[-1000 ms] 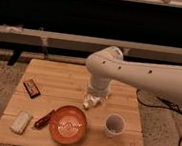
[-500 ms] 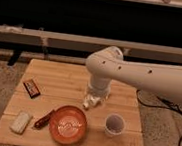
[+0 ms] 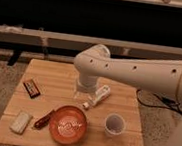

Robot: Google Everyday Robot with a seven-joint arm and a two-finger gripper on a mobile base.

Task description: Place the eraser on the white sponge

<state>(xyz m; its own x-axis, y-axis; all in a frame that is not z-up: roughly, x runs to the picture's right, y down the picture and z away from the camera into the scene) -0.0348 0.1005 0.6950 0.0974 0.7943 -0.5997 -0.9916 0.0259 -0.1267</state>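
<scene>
The eraser (image 3: 31,87) is a small dark block with orange-white edging, lying flat at the left side of the wooden table (image 3: 59,76). The white sponge (image 3: 21,121) is a cream pad near the table's front left corner, apart from the eraser. My gripper (image 3: 84,94) hangs from the white arm (image 3: 135,71) over the middle of the table, well to the right of both. It is next to a long white ridged plastic object (image 3: 98,96).
An orange bowl (image 3: 68,124) sits at the front middle. A reddish-brown stick (image 3: 43,119) lies between the bowl and the sponge. A white cup (image 3: 114,124) stands at the front right. A dark bench and wall lie behind the table.
</scene>
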